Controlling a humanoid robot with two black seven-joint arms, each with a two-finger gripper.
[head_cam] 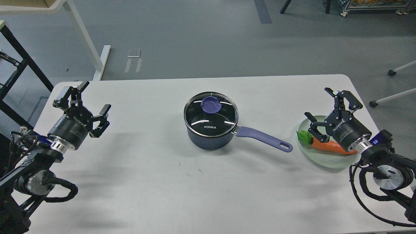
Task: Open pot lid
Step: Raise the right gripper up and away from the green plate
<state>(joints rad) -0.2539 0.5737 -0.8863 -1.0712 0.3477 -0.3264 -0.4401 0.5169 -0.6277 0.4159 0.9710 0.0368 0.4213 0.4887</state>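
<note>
The dark navy pot (209,141) stands at the middle of the white table, its purple-blue handle (263,138) pointing right and toward me. The glass lid (210,113) sits flat on the pot, with its purple-blue knob (211,104) up and white "KONKA" lettering on the glass. My left gripper (94,97) hovers open far to the pot's left, nothing between its fingers. Off to the pot's right, my right gripper (320,104) is also open and empty, hanging above a pale green plate.
The pale green plate (325,159) at the right holds a toy carrot (328,147) with green leaves, partly behind my right gripper. A white desk leg (86,39) and a black frame (19,65) stand beyond the table's far left corner.
</note>
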